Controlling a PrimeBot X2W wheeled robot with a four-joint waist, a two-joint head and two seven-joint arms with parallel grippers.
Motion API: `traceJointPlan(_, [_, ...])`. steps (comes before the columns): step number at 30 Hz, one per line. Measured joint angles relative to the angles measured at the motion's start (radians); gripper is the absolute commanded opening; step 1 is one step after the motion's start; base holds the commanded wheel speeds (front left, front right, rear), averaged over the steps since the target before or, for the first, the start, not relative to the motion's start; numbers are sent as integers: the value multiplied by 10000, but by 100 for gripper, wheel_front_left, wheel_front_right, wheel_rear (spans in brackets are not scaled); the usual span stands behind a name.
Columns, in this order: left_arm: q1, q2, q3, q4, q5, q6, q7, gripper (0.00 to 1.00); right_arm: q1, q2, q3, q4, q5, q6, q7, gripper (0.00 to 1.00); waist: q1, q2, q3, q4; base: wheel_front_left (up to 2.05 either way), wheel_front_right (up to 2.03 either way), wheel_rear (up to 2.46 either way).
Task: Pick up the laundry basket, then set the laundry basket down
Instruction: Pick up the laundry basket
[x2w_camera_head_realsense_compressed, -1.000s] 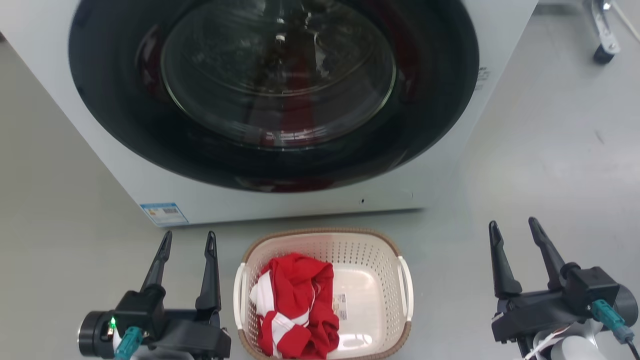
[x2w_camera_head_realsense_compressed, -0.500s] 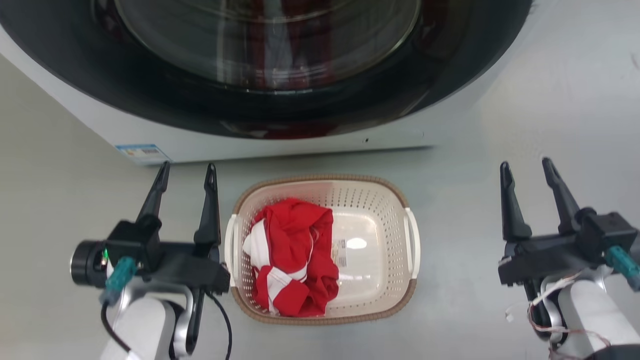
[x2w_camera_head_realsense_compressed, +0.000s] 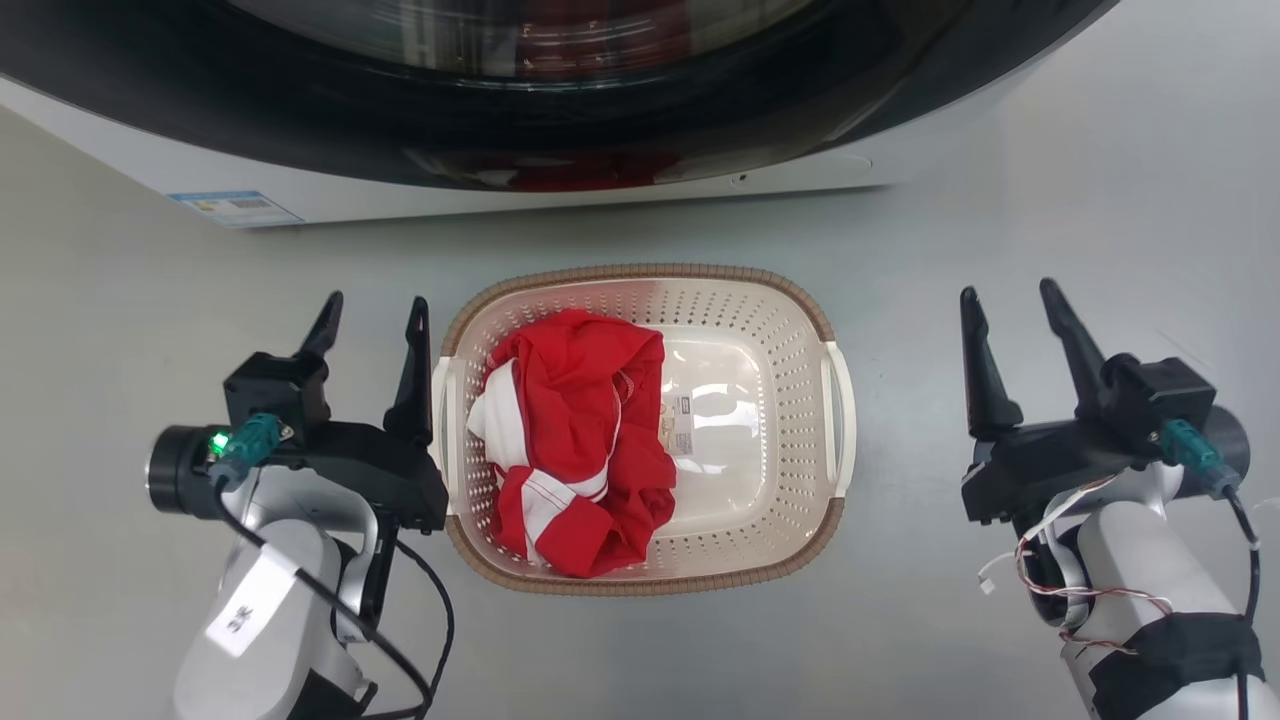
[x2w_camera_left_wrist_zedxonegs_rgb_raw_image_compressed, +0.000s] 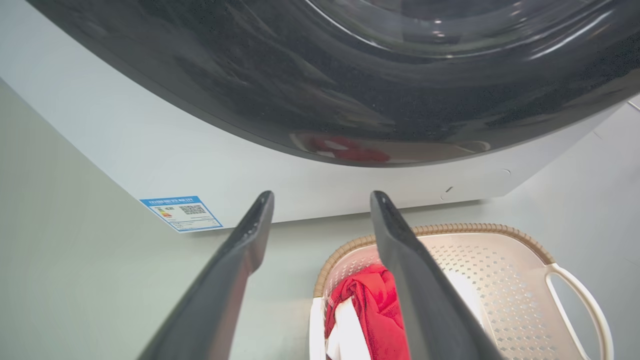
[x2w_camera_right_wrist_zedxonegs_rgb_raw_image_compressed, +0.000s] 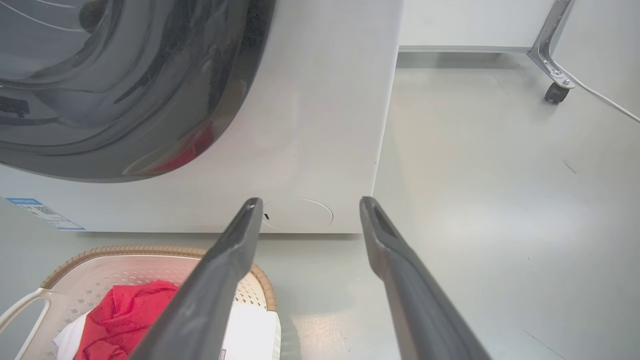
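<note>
Head view: the cream-white perforated plastic laundry basket (x2w_camera_head_realsense_compressed: 782, 400) with a brown woven-look rim sits on the grey floor (x2w_camera_head_realsense_compressed: 1000, 200) at the centre. Its long axis runs from 9 to 3 o'clock, with a white loop handle (x2w_camera_head_realsense_compressed: 846, 400) at each short end. A crumpled red-and-white garment (x2w_camera_head_realsense_compressed: 575, 440) fills its 9 o'clock half, and a small label lies on the bare bottom. At 12 o'clock stands the white washing machine (x2w_camera_head_realsense_compressed: 500, 195) with its dark round door. The left tool (x2w_camera_head_realsense_compressed: 375, 300) is spread open and holds nothing, its inner finger just beside the 9 o'clock handle. The right tool (x2w_camera_head_realsense_compressed: 1007, 289), also open and empty, is well apart at 3 o'clock.

Left wrist view: the left tool (x2w_camera_left_wrist_zedxonegs_rgb_raw_image_compressed: 321, 196) gapes towards the washing machine (x2w_camera_left_wrist_zedxonegs_rgb_raw_image_compressed: 150, 150), and the laundry basket (x2w_camera_left_wrist_zedxonegs_rgb_raw_image_compressed: 450, 229) lies at 5 o'clock.

Right wrist view: the right tool (x2w_camera_right_wrist_zedxonegs_rgb_raw_image_compressed: 310, 201) is parted, the laundry basket (x2w_camera_right_wrist_zedxonegs_rgb_raw_image_compressed: 125, 249) sits at 8 o'clock, and a castor (x2w_camera_right_wrist_zedxonegs_rgb_raw_image_compressed: 555, 92) stands at 2 o'clock.
</note>
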Motion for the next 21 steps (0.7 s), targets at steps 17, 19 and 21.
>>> traceJointPlan(17, [-652,-332,-86,2677,-568,-702,228,100,-530,713,571,2291,42,343,2,100,-1,-1,1058,-193,0,0,0])
traceJointPlan(19, [-807,-337,-84,2905,-579,-782,228,100,-656,769,660,2406,31,376,0,100,-1,-1,1210,-209,0,0,0])
traceJointPlan(21, [-948,-353,-84,3147,-581,-792,226,100,-792,844,746,2579,27,418,2,100,-1,-1,1363,-222,0,0,0])
